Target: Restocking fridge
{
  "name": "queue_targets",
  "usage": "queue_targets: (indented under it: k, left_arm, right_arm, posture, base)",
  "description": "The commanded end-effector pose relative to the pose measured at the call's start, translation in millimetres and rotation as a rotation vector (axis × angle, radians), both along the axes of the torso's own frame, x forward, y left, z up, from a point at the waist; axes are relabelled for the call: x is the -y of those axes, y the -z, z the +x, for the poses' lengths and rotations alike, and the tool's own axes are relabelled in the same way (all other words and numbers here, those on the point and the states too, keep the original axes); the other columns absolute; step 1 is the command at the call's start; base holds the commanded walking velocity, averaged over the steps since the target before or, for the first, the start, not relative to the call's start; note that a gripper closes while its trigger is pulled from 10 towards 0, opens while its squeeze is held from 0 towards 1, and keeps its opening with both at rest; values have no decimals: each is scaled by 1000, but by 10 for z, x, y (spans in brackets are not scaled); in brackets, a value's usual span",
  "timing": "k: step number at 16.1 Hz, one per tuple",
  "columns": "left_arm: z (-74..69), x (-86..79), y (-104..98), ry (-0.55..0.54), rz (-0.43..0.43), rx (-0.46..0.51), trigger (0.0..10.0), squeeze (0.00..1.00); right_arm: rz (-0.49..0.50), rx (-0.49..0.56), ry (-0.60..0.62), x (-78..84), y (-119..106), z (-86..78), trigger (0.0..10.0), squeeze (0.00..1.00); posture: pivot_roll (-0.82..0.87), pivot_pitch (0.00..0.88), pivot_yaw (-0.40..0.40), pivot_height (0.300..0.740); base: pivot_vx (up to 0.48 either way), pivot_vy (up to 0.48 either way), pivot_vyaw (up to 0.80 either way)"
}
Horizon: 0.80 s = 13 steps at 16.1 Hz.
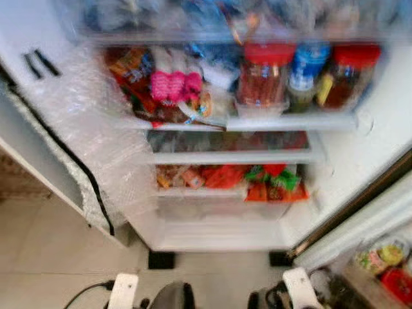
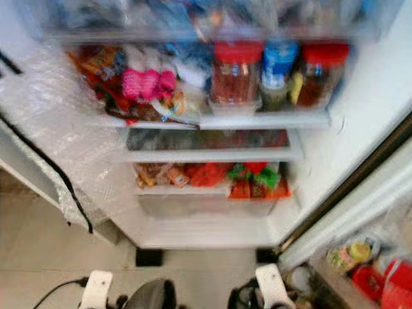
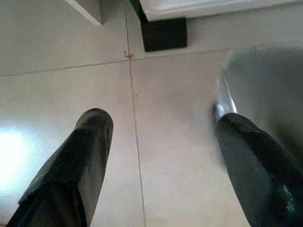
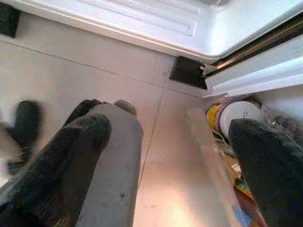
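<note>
The fridge (image 1: 219,233) stands open in front of me. Its upper shelf holds two red-lidded jars (image 1: 262,74), a blue-lidded jar (image 1: 308,67) and a pink packet (image 1: 174,84). Orange and green packets (image 1: 257,177) lie on a lower shelf. Both arms hang low, their white wrists (image 1: 122,290) at the bottom edge of the eye views. The left gripper (image 3: 161,120) is open over bare floor tiles. The right gripper (image 4: 173,127) is open too, above the floor beside the door bin, with nothing between its fingers.
The left door (image 1: 84,122) is covered in crinkled plastic film. The right door's bin (image 1: 380,257) holds small containers, among them a white-lidded tub (image 4: 239,116). Black fridge feet (image 3: 163,33) rest on the beige tiles. A black cable (image 1: 84,293) lies at lower left.
</note>
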<state>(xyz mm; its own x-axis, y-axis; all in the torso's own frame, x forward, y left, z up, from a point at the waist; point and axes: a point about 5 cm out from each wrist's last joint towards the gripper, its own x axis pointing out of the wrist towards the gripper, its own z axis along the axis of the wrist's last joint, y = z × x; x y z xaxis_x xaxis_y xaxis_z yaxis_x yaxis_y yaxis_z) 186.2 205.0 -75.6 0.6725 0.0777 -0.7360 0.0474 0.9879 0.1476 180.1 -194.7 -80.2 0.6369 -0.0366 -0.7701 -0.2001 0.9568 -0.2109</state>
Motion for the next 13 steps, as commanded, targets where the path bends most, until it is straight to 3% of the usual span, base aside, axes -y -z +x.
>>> queue_targets:
  k: [1, 7, 13]
  left_arm:
    - [-103, -89, 39, -16, 17, -33, 10000, 0]
    - [-226, -86, 103, -25, 12, -82, 10000, 0]
    - [-243, -74, 115, -25, 6, -92, 10000, 0]
  right_arm:
    - [-9, -194, 0, -7, 218, -465, 10000, 0]
    - [-7, -192, 5, -21, 223, -474, 10000, 0]
    - [-20, -188, 8, 1, 220, -477, 10000, 0]
  posture:
    - [2, 181, 22, 643]
    - [-3, 151, 31, 643]
    - [-2, 123, 23, 643]
  base:
    - [0, 420, 0]
    - [0, 419, 0]
    - [0, 420, 0]
